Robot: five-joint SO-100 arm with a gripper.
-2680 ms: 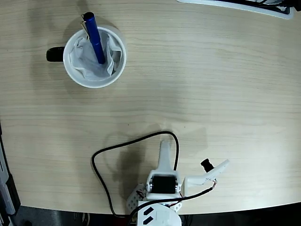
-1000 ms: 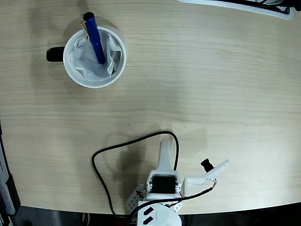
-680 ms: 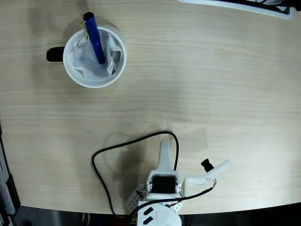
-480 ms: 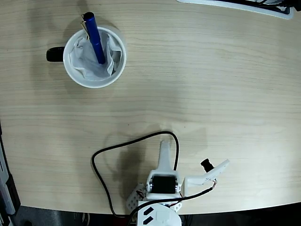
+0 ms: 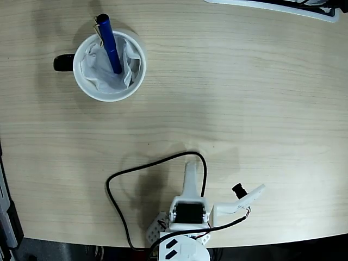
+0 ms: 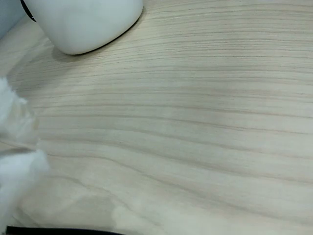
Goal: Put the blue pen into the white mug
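Note:
In the fixed view the white mug (image 5: 86, 81), with a black handle (image 5: 63, 63) on its left and crumpled white lining inside, stands at the table's top left. The blue pen (image 5: 109, 44) stands tilted in it, tip down in the lining, with its clip end sticking out over the far rim. The arm is folded at the bottom edge. My gripper (image 5: 190, 169) points up the table, far from the mug, and looks shut with nothing in it. The wrist view shows the mug's base (image 6: 83, 22) at top left and a blurred white finger (image 6: 17, 161) at the left edge.
A black cable (image 5: 117, 185) loops on the wood to the left of the arm's base (image 5: 187, 247). A white-edged flat object (image 5: 272, 6) lies along the top right edge. The table's front edge curves along the bottom of the fixed view.

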